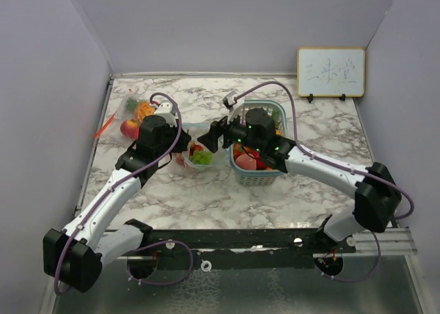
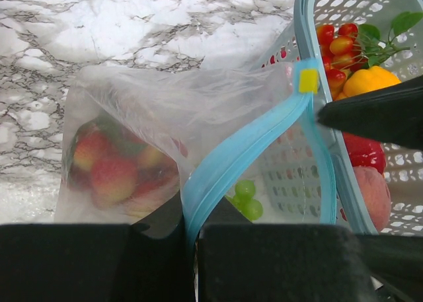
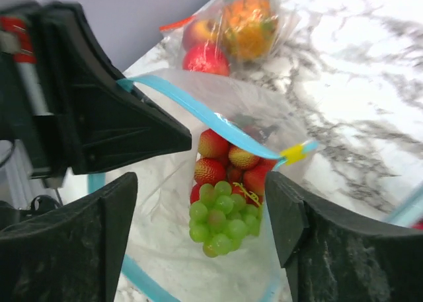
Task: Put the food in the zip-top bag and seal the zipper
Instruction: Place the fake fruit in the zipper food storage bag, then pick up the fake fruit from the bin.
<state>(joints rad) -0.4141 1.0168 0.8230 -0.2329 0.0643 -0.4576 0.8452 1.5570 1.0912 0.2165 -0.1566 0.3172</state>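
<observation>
While the left hand point(image 2: 190, 239) pinches the bag point(image 2: 165, 110), the right hand point(image 3: 198, 189) gapes wide above the grapes point(image 3: 221, 216)

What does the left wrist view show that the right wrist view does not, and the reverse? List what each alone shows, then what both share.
Left wrist only: the contents of the teal basket, including a yellow pepper and a peach. Right wrist only: a second filled bag with a red zipper, lying farther back on the marble. Both: the zip-top bag, its yellow slider, and strawberries and green grapes inside it.
</observation>
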